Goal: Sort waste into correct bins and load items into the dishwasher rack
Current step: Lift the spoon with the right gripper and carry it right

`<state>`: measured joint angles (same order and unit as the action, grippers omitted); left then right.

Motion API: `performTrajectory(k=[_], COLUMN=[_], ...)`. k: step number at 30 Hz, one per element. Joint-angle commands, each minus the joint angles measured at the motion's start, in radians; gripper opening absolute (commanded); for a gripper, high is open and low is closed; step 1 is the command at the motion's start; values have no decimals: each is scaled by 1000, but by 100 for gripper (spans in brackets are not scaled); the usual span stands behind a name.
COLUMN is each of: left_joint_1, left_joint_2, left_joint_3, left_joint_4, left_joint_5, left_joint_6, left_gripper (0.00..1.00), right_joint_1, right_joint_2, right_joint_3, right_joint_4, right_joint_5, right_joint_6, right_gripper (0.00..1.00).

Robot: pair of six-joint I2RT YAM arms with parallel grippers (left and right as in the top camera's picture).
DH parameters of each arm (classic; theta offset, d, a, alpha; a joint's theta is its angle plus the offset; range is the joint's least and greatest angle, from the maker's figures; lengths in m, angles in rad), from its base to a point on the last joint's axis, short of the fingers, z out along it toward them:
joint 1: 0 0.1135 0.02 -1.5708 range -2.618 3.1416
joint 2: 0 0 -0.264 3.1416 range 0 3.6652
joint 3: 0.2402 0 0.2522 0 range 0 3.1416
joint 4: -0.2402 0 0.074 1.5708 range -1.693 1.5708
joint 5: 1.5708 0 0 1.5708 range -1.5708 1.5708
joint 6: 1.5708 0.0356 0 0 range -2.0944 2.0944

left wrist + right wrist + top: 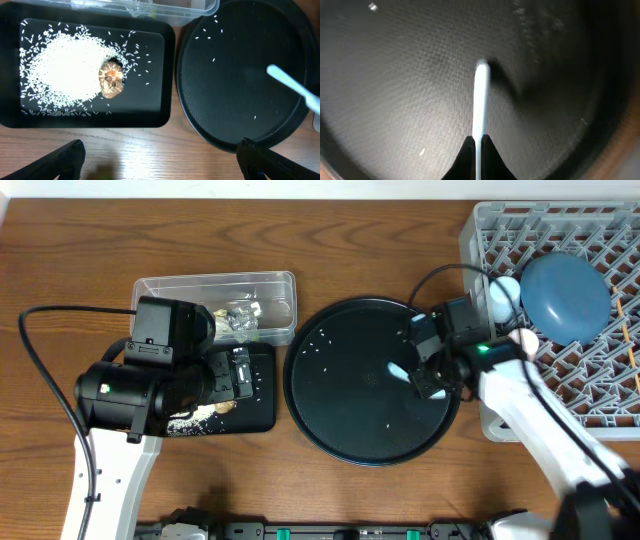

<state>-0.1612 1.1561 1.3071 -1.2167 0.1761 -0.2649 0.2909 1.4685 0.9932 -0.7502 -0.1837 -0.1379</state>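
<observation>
My right gripper point(479, 145) is shut on the pale blue spoon point(481, 100) and holds it over the large round black tray point(330, 410); the spoon also shows in the overhead view point(398, 372) and the left wrist view point(290, 85). My left gripper point(160, 160) is open and empty above the shallow black tray point(150, 112), which holds white rice point(65, 65) and the brown food lump point(112, 80). The clear tub point(270, 290) holds crumpled wrappers point(240, 320). The grey rack point(500, 230) holds the dark blue plate point(565, 295), a light blue cup point(505, 290) and a pinkish-white cup point(525, 340).
A few rice grains point(318, 345) lie scattered on the round tray. The chopstick point(630, 340) lies in the rack at the right edge. The left arm's black cable point(40, 370) loops over the table at the left.
</observation>
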Motion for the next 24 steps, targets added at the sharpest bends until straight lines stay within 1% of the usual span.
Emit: performTrajectory(k=[1, 4, 7, 10, 13, 15, 17, 20, 22, 24], left_joint_1=[-2, -2, -2, -2, -2, -2, -2, -2, -2, -2], left_joint_2=[0, 0, 0, 0, 0, 0, 0, 0, 0, 0], left_joint_3=[5, 5, 5, 5, 5, 5, 5, 5, 5, 5], left_joint_4=[-2, -2, -2, -2, -2, -2, -2, -2, -2, -2], left_joint_5=[-13, -13, -13, -13, -13, -13, -13, -13, -13, -13], left_joint_6=[2, 2, 2, 2, 2, 2, 2, 2, 2, 2], left_gripper=[98, 98, 98, 98, 98, 98, 98, 98, 98, 98], right_joint_1=[-53, -98, -113, -95, -68, -47, -23, 18, 46, 70], right_joint_2=[-90, -159, -198, -198, -180, -160, -132, -84, -49, -11], right_joint_3=[26, 26, 26, 26, 25, 24, 24, 24, 24, 24], right_joint_4=[-56, -92, -103, -124, -168, -199, -217, -222, -212, -206], right_joint_5=[37, 26, 0, -85, -89, -87, -74, -74, -61, 8], right_joint_6=[38, 35, 20, 9, 10, 52, 134, 168, 171, 196], right_gripper=[1, 1, 1, 1, 1, 1, 12, 27, 31, 32])
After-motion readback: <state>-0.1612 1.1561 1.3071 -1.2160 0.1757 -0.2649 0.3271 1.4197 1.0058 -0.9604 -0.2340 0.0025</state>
